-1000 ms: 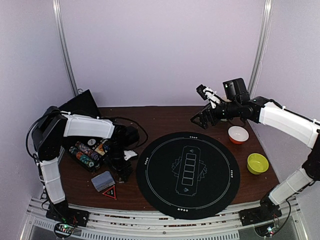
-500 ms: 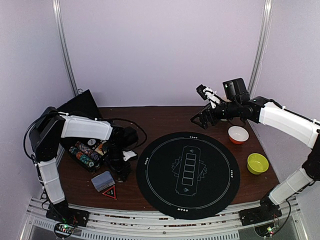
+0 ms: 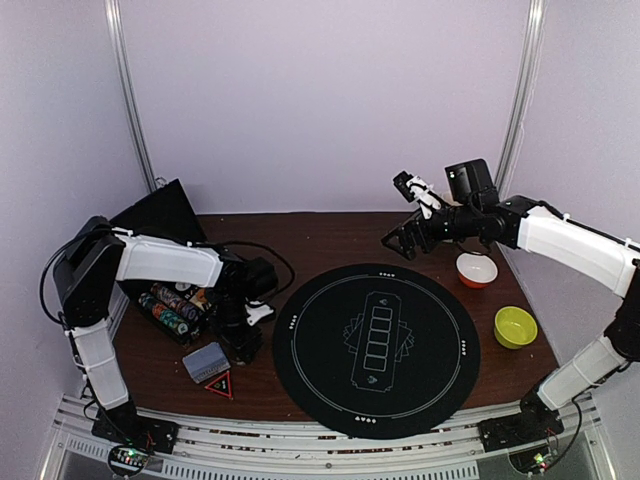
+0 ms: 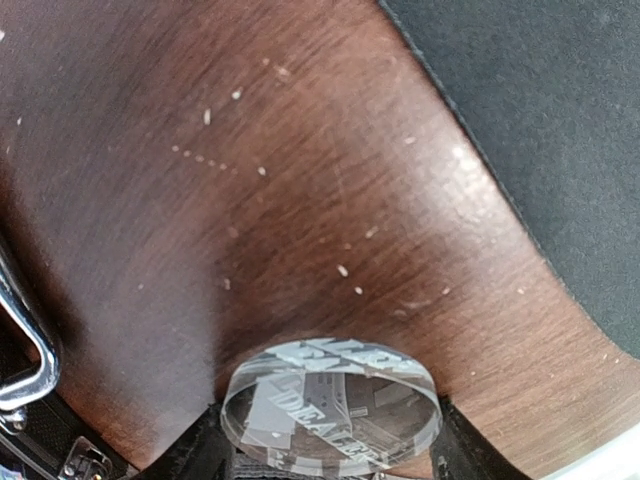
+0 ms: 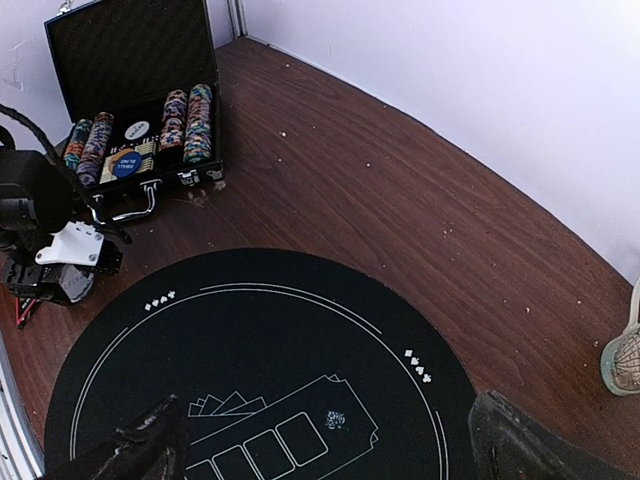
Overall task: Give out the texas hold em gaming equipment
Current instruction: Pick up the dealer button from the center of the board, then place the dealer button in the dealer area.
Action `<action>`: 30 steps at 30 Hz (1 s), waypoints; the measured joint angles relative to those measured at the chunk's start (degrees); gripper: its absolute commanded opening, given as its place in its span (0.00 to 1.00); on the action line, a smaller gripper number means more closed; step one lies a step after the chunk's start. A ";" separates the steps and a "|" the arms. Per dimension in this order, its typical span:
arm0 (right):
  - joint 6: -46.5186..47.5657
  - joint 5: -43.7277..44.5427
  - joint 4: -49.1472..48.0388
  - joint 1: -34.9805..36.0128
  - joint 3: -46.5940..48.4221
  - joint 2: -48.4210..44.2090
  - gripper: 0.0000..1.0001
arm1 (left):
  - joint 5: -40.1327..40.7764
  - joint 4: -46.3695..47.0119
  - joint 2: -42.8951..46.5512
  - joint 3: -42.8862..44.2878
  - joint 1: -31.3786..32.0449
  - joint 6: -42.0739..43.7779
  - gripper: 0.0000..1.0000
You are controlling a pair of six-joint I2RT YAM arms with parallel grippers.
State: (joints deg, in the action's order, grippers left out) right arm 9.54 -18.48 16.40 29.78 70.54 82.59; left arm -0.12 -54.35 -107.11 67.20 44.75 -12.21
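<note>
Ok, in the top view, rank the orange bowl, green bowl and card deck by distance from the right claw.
1. Orange bowl, just right of the right claw.
2. Green bowl, right side, nearer the front.
3. Card deck, far left, front.

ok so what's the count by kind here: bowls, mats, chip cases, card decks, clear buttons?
bowls: 2 (orange bowl, green bowl)
round black mat: 1
open chip case: 1
card deck: 1
clear button: 1
total: 6
</note>
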 measured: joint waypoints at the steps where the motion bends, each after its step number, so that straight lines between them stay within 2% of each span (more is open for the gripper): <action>1: -0.13 0.00 -0.07 0.00 0.00 -0.04 1.00 | 0.20 0.11 0.15 -0.15 0.28 -0.20 0.56; 4: -0.31 0.09 -0.09 0.00 -0.15 -0.46 1.00 | 0.33 0.70 0.61 -0.76 0.48 -0.76 0.41; 6: -0.35 0.24 -0.20 0.00 -0.44 -0.98 1.00 | 0.33 0.85 0.74 -0.92 0.52 -0.94 0.36; 16: -1.95 2.01 -0.70 0.00 -0.81 -2.45 1.00 | 1.86 -1.07 -0.61 4.11 2.21 -2.40 0.31; 25: -7.41 7.58 -1.09 -0.59 0.13 -2.86 1.00 | 4.37 -1.66 0.35 18.21 4.92 2.12 0.31; 30: -9.20 10.71 -0.57 -1.51 0.90 -3.65 1.00 | 1.77 -1.09 -5.25 28.46 5.95 5.29 0.31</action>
State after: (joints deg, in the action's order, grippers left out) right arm 0.34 -7.77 15.84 28.27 71.44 78.94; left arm 1.65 -55.44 -112.36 95.66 50.70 -6.92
